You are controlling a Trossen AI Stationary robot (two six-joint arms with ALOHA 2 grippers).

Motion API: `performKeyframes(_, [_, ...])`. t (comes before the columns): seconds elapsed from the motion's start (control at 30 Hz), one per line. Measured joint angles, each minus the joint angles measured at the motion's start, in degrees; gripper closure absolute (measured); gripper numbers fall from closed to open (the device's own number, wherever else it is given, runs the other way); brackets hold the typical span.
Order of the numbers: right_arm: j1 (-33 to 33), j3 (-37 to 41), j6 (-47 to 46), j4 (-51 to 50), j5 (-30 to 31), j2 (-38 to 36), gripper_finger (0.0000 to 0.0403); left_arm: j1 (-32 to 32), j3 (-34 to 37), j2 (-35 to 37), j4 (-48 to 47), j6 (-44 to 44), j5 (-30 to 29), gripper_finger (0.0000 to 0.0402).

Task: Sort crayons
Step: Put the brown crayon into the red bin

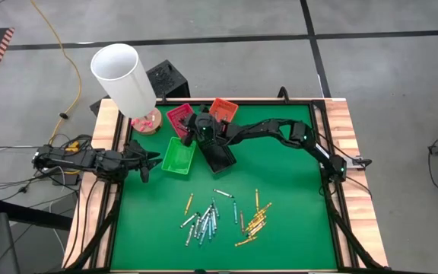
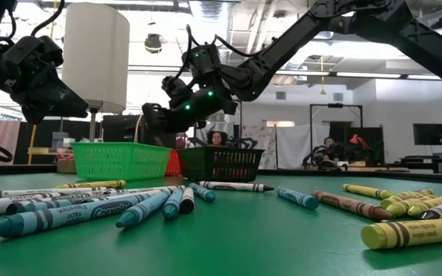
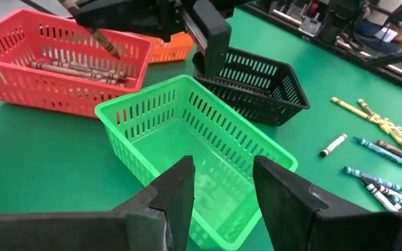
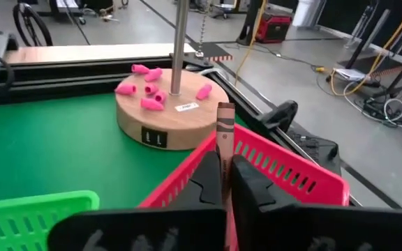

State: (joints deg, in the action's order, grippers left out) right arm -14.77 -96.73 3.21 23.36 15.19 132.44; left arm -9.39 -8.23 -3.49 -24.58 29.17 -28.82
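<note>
The green slotted plastic tray serves as the landmark on the green felt tabletop. To its left, at the tabletop's edge, the left pincer hovers with its two dark fingers apart and nothing between them, pointing toward the green tray. Behind and left of the green tray stands a round wooden base with small pink pieces on it, carrying a metal pole and a white cylindrical shade. Just behind the green tray sits the red slotted plastic tray, holding several red-brown crayons. Over that red tray the right pincer is clamped on one red-brown paper-wrapped crayon, held upright. To the right of the green tray, touching it, lies the black slotted plastic tray, and behind that the orange tray. In front of the green tray, well apart from it, the loose crayons lie on the tabletop: a light blue and grey-white cluster, then a yellow-orange cluster farther right.
</note>
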Motion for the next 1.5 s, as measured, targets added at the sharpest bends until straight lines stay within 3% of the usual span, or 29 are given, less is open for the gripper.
performKeyframes(0.4, [-0.44, 0.00, -1.25, -0.50, 0.41, 0.00, 0.0338, 0.00, 0.00, 0.00, 0.01, 0.65, -0.02, 0.0265])
performKeyframes(1.23, [-0.44, -0.18, 0.29, -0.93, 2.99, -0.28, 0.0335, 0.00, 0.00, 0.00, -0.02, 0.63, -0.50, 0.0265])
performKeyframes(1.5, [0.21, -7.91, 3.81, -10.77, 2.92, -0.39, 0.0335, -0.02, 0.00, 0.00, -0.02, -0.74, -0.27, 0.0265])
